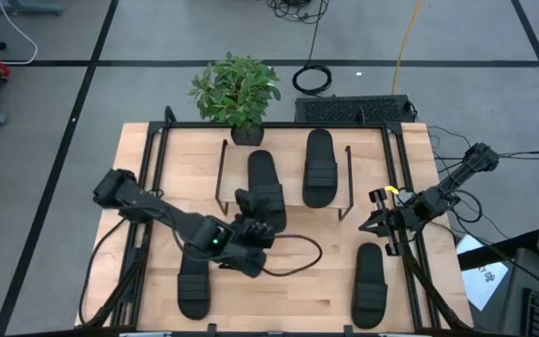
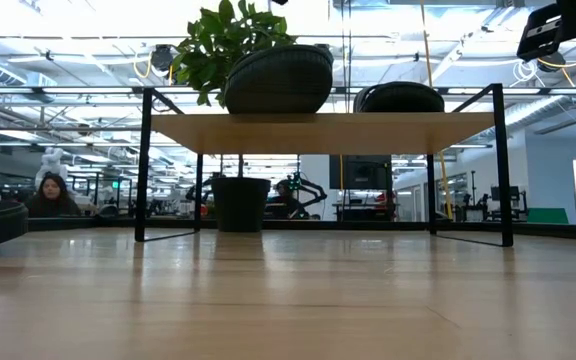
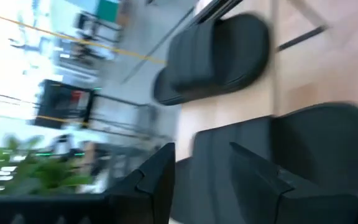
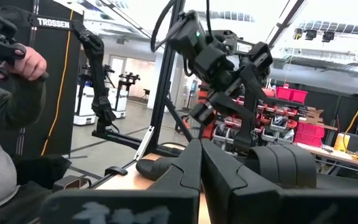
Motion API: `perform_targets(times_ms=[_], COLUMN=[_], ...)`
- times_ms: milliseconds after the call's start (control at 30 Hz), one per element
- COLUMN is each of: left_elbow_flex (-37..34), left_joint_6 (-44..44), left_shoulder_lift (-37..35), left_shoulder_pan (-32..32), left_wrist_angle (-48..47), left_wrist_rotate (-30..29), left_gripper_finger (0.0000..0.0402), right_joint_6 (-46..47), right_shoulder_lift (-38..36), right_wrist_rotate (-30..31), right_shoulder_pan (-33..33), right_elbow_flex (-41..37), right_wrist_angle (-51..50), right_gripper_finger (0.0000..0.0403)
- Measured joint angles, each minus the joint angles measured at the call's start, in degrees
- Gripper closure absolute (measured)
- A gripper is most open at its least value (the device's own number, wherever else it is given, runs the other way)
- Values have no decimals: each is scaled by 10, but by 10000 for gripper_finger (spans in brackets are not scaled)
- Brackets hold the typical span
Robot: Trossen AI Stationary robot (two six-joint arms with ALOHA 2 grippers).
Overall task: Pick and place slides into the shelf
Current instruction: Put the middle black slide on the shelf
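Observation:
Two black slides lie on the shelf point(image 1: 288, 140) top: one on the left point(image 1: 264, 183), one on the right point(image 1: 319, 167). Both show in the low view, left slide point(image 2: 278, 80) and right slide point(image 2: 400, 98). Two more slides rest on the table, near left point(image 1: 195, 281) and near right point(image 1: 371, 284). My left gripper point(image 1: 254, 220) is open at the near end of the left shelf slide point(image 3: 303, 155). My right gripper point(image 1: 379, 222) is shut and hovers right of the shelf, above the near-right slide's far end. My left gripper comes at the near end of the left shelf slide point(image 3: 216, 162) from the table's near side. One finger point(image 3: 260, 180) lies over the slide. The other finger point(image 3: 160, 180) stands just off its side edge. I cannot tell whether either touches it.
A potted plant point(image 1: 237, 92) stands at the shelf's far left corner. A black box point(image 1: 354, 110) sits beyond the far edge, and a cable point(image 1: 293, 251) loops on the table by the left arm. Black rails run along both table sides. A person point(image 4: 5, 124) sits beyond the table.

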Motion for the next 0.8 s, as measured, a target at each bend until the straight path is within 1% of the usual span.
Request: perform_targets(times_ms=[100, 200, 367, 500, 600, 700, 800], left_elbow_flex=[0, 0, 0, 0, 0, 0, 0], left_joint_6=[-6, -52, -116, -143, -173, -176, -173], left_shoulder_lift=[11, 11, 11, 11, 11, 11, 11], left_shoulder_pan=[0, 2, 4, 10, 14, 13, 12], left_wrist_angle=[-2, 2, 1, -25, -43, -69, -84], left_wrist_rotate=[-30, -26, -11, 30, 58, 89, 91], left_gripper_finger=[239, 224, 181, 149, 133, 127, 129], right_joint_6=[-1, -3, -4, -1, 0, 0, -3], right_shoulder_lift=[0, 0, 0, 0, 0, 0, 0], right_wrist_rotate=[0, 0, 1, 1, 1, 1, 1], right_shoulder_pan=[0, 0, 0, 0, 0, 0, 0], right_elbow_flex=[0, 0, 0, 0, 0, 0, 0], right_wrist_angle=[0, 0, 0, 0, 0, 0, 0], right_gripper_finger=[403, 403, 403, 403, 403, 403, 403])
